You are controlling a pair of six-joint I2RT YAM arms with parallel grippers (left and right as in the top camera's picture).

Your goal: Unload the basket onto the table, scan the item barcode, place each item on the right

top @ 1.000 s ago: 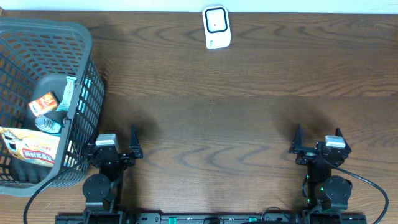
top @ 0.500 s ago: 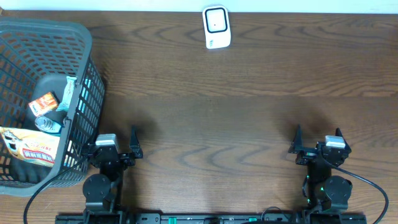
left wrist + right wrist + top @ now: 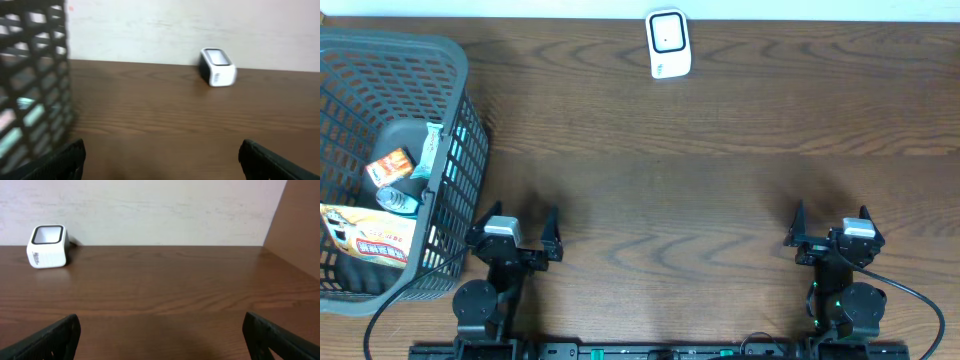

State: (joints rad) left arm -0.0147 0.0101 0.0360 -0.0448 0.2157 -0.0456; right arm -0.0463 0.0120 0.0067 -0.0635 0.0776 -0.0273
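- only the overhead view looks down into the basket [image 3: 395, 38] at 9 o'clock. the left wrist view catches just its blurred mesh wall, and the right wrist view shows none of it.
- counted: one basket, one scanner [image 3: 668, 44], two grippers, and at least four packaged items in the basket.
- among the items are a printed bag [image 3: 370, 240], an orange packet [image 3: 390, 165] and a teal-and-white stick pack [image 3: 428, 150]. any barcode is too small to tell.
- left gripper [image 3: 523, 215] at 7 o'clock: jaws spread wide, empty.
- the scanner, white with a dark-framed window, is at 12 o'clock.
- right gripper [image 3: 830, 212] at 5 o'clock: jaws spread wide, empty.
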